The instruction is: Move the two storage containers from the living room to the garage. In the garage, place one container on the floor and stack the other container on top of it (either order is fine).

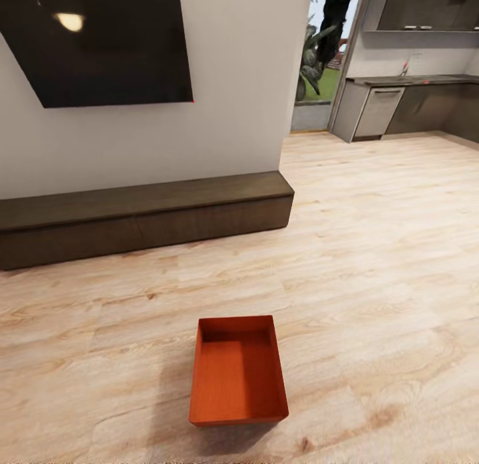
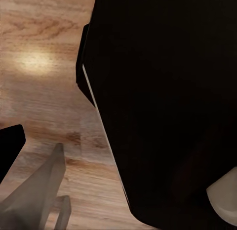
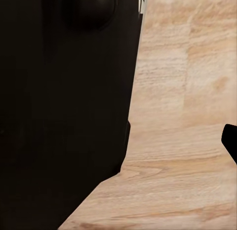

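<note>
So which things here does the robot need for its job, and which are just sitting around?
For the job:
- the orange-red storage container, open-topped and empty, sitting on the light wood floor of the living room

Just there:
- the long dark low cabinet against the wall
- the black screen on the wall above it
- the kitchen counter far off

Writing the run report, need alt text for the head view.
An empty orange-red storage container sits on the light wood plank floor. Behind it, a long dark low cabinet runs along a white wall with a black screen; a kitchen counter lies beyond.
</note>
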Robot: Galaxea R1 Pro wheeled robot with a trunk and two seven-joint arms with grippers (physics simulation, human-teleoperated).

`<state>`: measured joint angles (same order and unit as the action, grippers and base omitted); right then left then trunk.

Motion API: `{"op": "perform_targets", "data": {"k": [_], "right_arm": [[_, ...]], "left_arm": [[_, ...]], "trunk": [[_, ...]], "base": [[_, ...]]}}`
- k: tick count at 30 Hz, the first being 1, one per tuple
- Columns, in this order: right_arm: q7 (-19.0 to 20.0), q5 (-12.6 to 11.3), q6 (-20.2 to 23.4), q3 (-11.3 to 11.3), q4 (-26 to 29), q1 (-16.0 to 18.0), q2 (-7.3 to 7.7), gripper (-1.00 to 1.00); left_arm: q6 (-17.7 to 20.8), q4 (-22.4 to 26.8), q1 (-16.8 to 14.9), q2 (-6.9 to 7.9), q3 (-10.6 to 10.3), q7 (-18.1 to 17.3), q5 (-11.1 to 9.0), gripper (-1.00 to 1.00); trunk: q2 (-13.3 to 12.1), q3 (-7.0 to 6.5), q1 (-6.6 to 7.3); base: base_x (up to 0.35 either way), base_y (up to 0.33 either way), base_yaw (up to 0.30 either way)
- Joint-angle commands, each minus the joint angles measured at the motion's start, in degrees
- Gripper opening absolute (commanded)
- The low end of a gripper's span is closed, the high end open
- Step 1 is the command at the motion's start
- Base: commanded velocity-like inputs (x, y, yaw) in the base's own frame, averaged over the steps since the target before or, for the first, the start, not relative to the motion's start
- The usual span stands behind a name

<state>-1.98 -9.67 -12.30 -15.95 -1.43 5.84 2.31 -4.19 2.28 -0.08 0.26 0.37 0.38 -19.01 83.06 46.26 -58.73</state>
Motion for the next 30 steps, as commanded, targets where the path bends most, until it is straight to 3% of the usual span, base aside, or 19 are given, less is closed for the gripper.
{"op": "perform_targets", "data": {"k": [1,30], "right_arm": [[-0.04,-0.53,-0.29,-0.49,-0.15,0.05,-0.02,1.0],[-0.12,-0.48,-0.35,-0.48,-0.15,0.05,-0.03,1.0]], "left_arm": [[-0.12,0.03,-0.01,0.04,0.0,0.08,-0.15,1.0],[-0.2,0.09,-0.01,0.45,0.07,0.15,-0.24,1.0]], "trunk": [[0.02,0.13,0.0],[0.02,2.5,0.0]], "base": [[0.0,0.0,0.0],[0.0,0.0,0.0]]}}
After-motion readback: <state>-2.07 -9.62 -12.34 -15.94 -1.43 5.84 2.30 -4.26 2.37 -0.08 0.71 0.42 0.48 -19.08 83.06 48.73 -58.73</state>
